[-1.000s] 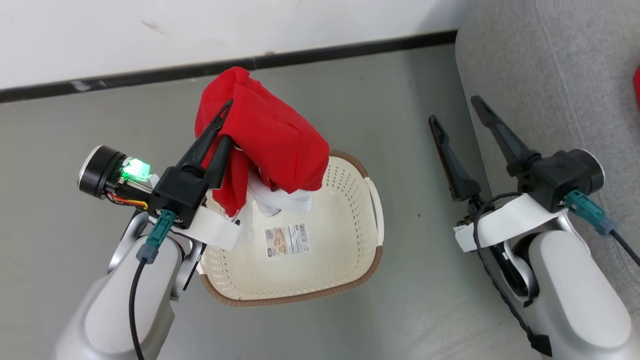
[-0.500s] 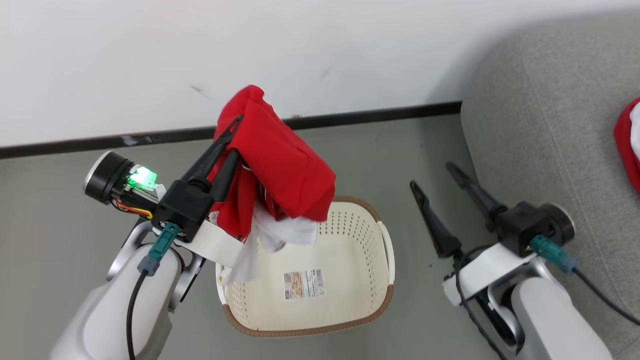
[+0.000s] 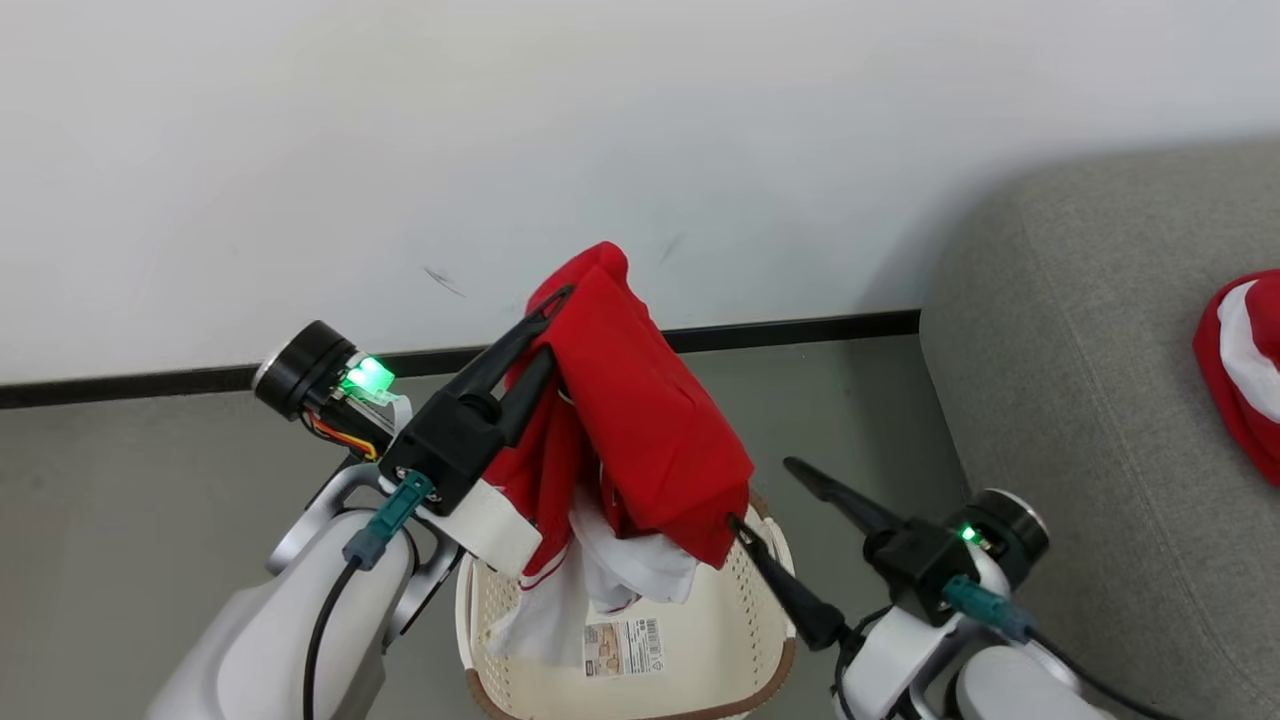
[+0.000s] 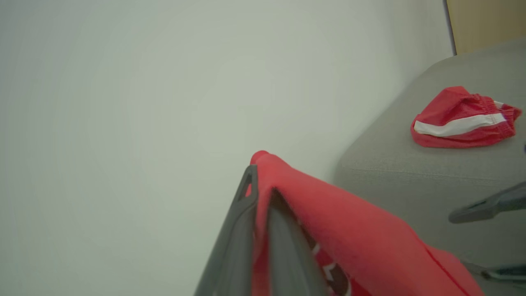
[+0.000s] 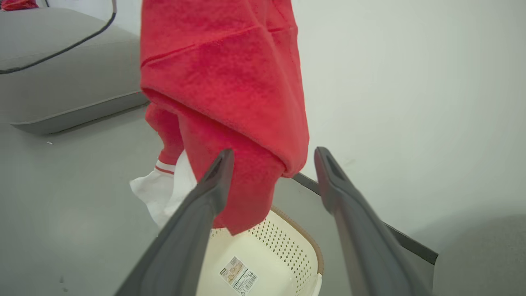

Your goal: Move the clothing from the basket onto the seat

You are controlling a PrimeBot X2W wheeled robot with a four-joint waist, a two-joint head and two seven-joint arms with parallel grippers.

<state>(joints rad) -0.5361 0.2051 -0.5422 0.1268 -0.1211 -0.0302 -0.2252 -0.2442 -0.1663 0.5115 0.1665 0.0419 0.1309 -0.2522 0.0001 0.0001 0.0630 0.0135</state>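
Head view, left tool still clamped on clothing over basket — right tool apart, now alongside.

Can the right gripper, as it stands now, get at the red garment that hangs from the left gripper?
Probably yes. The right gripper stands open, its fingers pointing at the hanging lower end of the garment, and nothing lies between them. The left gripper is shut on the garment's top, above the basket.

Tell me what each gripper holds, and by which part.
Left gripper pinches the red garment at its topmost fold; the rest hangs. Right gripper is open, holding nothing.
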